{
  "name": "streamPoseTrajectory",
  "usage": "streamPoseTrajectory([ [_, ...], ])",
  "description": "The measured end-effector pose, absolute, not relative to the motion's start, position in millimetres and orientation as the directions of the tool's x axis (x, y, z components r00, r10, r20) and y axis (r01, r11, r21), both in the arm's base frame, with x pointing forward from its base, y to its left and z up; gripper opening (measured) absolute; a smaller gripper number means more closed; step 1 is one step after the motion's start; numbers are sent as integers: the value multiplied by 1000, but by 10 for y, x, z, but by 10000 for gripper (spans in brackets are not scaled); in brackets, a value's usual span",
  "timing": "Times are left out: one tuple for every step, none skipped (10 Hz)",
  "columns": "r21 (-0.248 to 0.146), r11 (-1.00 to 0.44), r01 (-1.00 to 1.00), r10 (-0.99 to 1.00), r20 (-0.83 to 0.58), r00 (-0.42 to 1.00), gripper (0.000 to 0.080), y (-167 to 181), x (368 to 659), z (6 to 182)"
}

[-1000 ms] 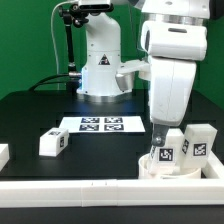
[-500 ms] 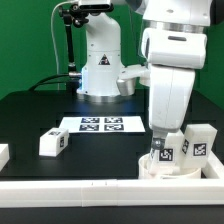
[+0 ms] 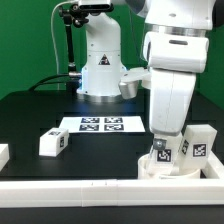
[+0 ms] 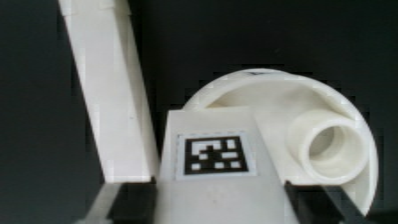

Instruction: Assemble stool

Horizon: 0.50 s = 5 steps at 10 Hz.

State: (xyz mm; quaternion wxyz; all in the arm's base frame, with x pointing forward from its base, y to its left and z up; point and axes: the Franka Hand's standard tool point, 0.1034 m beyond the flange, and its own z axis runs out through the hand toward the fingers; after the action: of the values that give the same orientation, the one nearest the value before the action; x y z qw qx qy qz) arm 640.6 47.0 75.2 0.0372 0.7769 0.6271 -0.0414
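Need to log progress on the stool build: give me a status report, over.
Claw shut on tagged leg. Leg upright at seat. Nothing in the way; spare leg lies apart, beside marker board.

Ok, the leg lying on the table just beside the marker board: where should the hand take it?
Across the lying leg's two long side faces, about mid-length, coming straight down from above, I'd say. It lies flat on the table, its top face is uncovered, and bare table runs along both long sides.
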Motion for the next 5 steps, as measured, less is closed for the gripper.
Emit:
streamPoseTrajectory([
  [6, -212, 977, 971, -111, 212, 339, 460, 6406, 751],
  [9, -248, 969, 962, -110, 248, 339, 458, 6405, 751],
  [14, -333, 943, 937, -108, 332, 339, 453, 6397, 749],
  [4, -424, 906, 900, -110, 422, 340, 417, 6371, 747],
  [2, -494, 870, 864, -109, 491, 340, 381, 6362, 748],
])
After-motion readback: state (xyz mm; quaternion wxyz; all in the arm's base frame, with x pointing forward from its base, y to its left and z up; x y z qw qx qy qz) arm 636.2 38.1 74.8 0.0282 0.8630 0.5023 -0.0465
